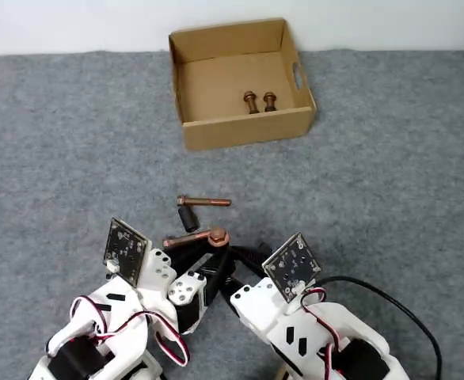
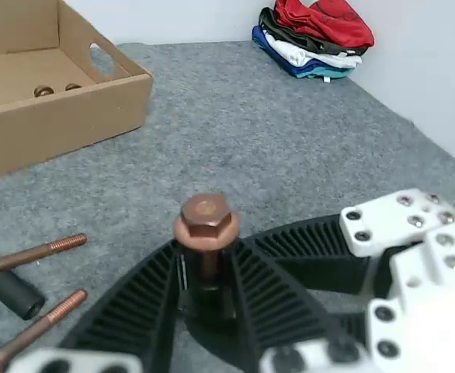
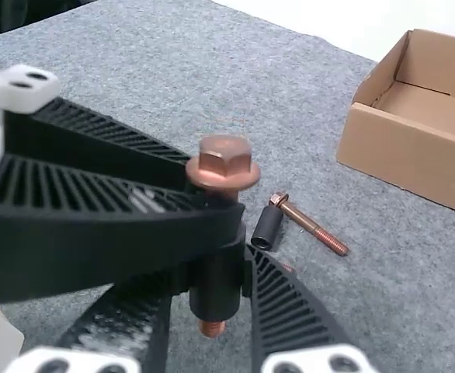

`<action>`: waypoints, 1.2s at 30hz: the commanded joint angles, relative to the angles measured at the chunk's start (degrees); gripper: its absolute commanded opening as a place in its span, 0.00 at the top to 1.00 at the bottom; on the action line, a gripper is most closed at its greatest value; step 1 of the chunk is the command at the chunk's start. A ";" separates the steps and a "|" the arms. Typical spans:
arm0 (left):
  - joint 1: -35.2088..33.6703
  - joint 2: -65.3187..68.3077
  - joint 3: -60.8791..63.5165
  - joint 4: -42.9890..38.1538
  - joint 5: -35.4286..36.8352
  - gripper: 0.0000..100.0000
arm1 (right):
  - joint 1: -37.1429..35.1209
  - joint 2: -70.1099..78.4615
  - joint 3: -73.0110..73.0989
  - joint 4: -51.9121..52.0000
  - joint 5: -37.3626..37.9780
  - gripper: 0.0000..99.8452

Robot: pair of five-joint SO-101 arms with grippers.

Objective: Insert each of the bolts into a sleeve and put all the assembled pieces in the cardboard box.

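Left tool (image 2: 206, 272) is clamped on the upright bolt (image 2: 204, 221) below its head; right tool (image 3: 218, 268) is clamped on the sleeve (image 3: 216, 291) around it. Two loose bolts (image 1: 204, 202) lie beside on the surface (image 1: 390, 198).

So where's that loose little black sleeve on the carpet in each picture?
High view: loose sleeve just left of centre, by the head of the loose bolt, below the cardboard box.
Left wrist view: loose sleeve beside the loose bolt.
Right wrist view: loose sleeve beside the loose bolt.
Shared landmark: the cardboard box, beyond it in all three.
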 commanded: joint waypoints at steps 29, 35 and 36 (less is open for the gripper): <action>-9.14 0.53 -8.57 7.30 -1.67 0.81 | 0.48 -0.66 2.55 -2.07 0.35 0.99; -18.73 0.18 -7.08 5.01 -1.93 0.94 | 9.89 -0.66 2.55 -2.07 0.26 0.99; -20.66 0.18 -6.20 3.87 -1.93 0.98 | 11.65 -0.66 2.55 -2.07 0.18 0.99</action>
